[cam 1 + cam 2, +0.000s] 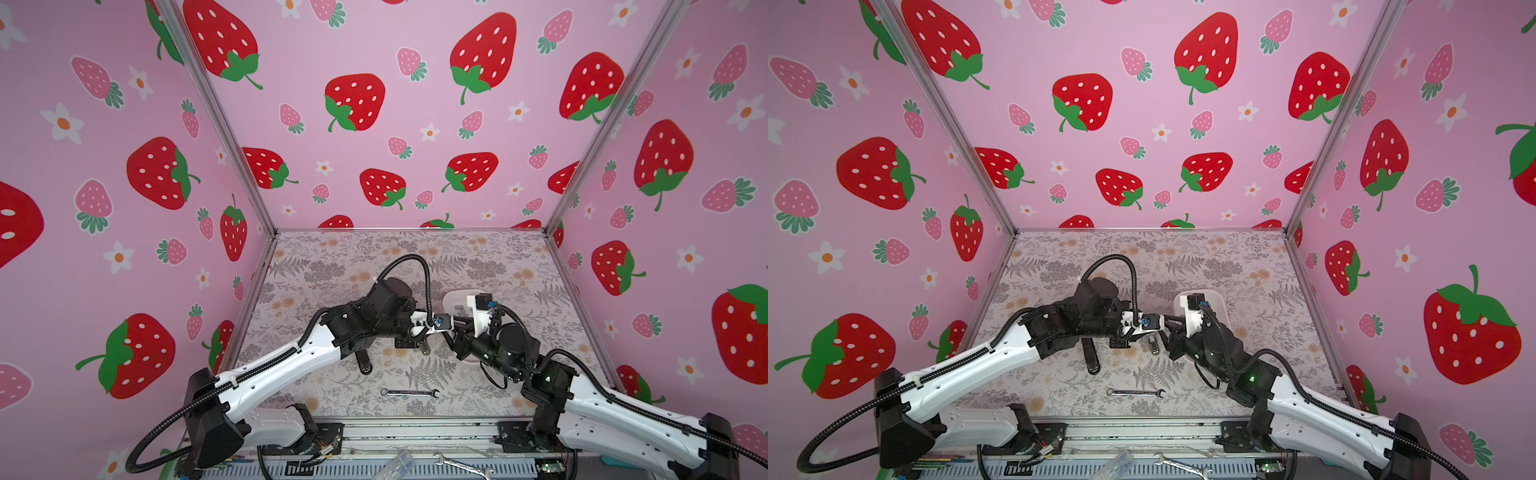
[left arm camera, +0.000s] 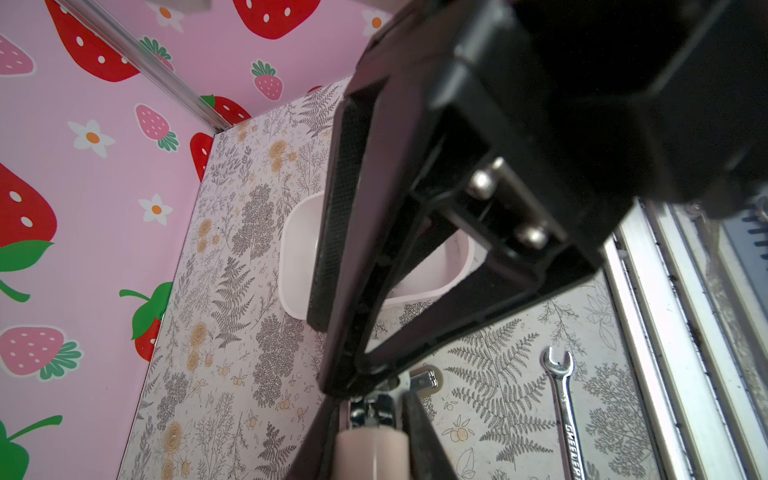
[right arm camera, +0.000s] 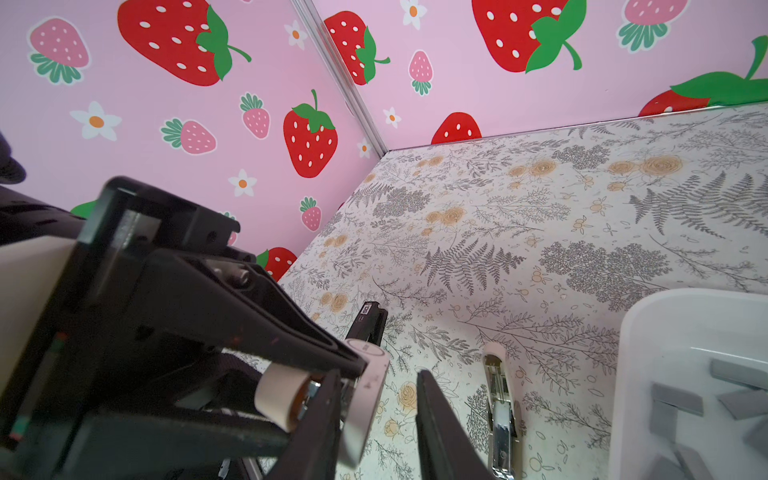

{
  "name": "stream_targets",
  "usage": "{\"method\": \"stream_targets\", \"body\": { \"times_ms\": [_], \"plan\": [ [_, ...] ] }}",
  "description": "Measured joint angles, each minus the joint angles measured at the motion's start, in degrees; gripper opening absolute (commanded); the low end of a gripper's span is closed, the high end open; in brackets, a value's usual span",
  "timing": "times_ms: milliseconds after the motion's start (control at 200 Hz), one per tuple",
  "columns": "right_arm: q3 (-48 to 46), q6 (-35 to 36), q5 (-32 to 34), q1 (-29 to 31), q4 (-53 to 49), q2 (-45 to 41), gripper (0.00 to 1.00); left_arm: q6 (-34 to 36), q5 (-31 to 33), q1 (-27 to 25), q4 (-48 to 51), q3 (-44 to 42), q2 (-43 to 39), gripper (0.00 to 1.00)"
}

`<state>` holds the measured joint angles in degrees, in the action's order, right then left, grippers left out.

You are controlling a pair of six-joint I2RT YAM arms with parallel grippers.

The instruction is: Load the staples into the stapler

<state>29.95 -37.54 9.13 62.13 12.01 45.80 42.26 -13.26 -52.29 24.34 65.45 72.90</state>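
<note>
The pale stapler (image 2: pixel 370 453) is held clamped in the closed left gripper (image 2: pixel 365 409). Its end is flanked by the parted jaws of the right gripper (image 3: pixel 378 374), with one finger clear of it. The staples (image 3: pixel 677 401) are seen lying loose in the white tray (image 3: pixel 636 332) nearby.

Boxed in on three sides by pink panels (image 1: pixel 374 124) printed with red and pink strawberries and white flowers, joined at the corners by silver metal posts (image 1: pixel 221 120). Floored with a pale sheet (image 1: pixel 332 257) of grey ferns and orange blossoms. Lit evenly.
</note>
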Motion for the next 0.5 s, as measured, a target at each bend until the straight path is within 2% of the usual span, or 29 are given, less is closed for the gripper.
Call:
{"method": "stream_targets", "body": {
  "times_ms": [355, 500],
  "plan": [
    [-0.2, -1.4, -0.1, 0.0, 0.8, 1.4, 0.17, 0.0, 0.8, 0.1, 0.1, -0.1, 1.0, 0.0],
    [-0.2, -1.7, 1.7, -0.2, -0.4, 3.2, 0.11, 0.1, 0.6, 0.0, 0.3, -0.1, 1.0, 0.0]
  ]
}}
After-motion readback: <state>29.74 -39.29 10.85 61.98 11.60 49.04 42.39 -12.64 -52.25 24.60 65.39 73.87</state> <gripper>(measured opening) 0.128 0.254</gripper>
